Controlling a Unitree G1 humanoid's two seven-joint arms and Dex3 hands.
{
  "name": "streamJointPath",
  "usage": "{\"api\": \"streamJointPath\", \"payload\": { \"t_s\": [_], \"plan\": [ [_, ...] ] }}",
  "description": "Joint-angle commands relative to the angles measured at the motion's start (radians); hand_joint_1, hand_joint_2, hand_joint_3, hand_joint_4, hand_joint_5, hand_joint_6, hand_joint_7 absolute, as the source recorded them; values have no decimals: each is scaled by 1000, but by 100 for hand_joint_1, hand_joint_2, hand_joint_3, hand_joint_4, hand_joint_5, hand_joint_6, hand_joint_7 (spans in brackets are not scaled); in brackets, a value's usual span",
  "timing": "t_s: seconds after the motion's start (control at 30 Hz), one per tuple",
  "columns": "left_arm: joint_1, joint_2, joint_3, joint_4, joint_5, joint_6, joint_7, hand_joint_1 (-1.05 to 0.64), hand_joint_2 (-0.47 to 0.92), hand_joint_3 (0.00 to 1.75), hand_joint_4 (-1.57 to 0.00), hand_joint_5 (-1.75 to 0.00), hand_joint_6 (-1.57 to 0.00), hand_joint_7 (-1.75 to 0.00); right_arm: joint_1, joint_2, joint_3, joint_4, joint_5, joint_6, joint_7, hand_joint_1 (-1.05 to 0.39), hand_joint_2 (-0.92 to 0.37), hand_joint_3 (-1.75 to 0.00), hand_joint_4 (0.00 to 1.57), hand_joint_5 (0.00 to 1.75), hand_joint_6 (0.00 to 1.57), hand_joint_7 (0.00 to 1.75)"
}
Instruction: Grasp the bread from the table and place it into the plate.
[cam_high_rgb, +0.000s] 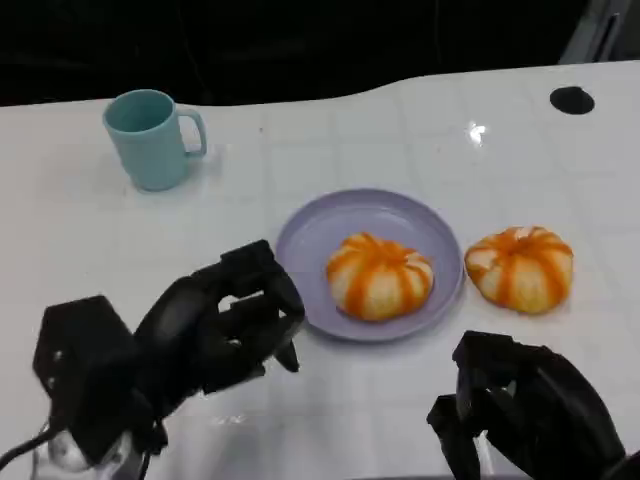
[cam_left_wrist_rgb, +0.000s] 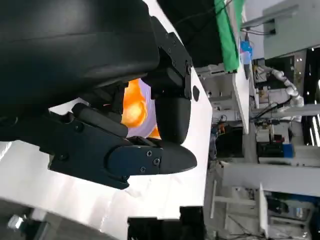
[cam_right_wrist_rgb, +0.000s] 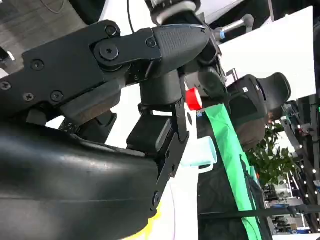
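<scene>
Two round, orange-striped bread buns sit right of centre: one bun (cam_high_rgb: 380, 276) on the lavender plate (cam_high_rgb: 310, 240), the other bun (cam_high_rgb: 520, 267) on the white surface (cam_high_rgb: 300, 150) just right of it. One teal mug (cam_high_rgb: 150, 138) stands at upper left. The left hand (cam_high_rgb: 225, 325) and the right hand (cam_high_rgb: 500, 395) are both curled, holding nothing.

We count two breads, one (cam_high_rgb: 380, 276) at 12 o'clock, one (cam_high_rgb: 520, 267) at 2 o'clock; one plate (cam_high_rgb: 310, 232); one mug (cam_high_rgb: 150, 138).

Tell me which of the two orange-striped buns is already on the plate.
The bun nearer the teal mug lies on the purple plate; the other bun sits on the bare table beside the plate's rim.
</scene>
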Motion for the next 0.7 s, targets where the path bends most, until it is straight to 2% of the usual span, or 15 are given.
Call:
{"api": "streamJointPath", "payload": {
  "t_s": [0.03,0.13,0.33,0.7],
  "plan": [
    [105,-2,18,-110,-49,72,14,-62,92,38,-77,-175,-56,-175,0,-14,-2,-17,6,6,-1,-96,-92,-32,120,162,103,149],
    [152,-6,18,-138,-62,86,2,-62,92,37,-84,-175,-62,-175,-1,-14,-1,-17,3,6,-2,-96,-92,-32,120,162,103,148],
    [206,-48,24,-141,-167,114,-34,-57,92,33,-87,-175,-65,-175,-5,-15,-3,-20,-2,9,-13,-97,-92,-32,121,162,104,148],
    [186,-67,31,-29,-163,65,-114,-59,92,33,-95,-175,-73,-175,-31,-8,-18,22,-3,-18,-13,-97,-92,-34,121,163,104,149]
  ]
}}
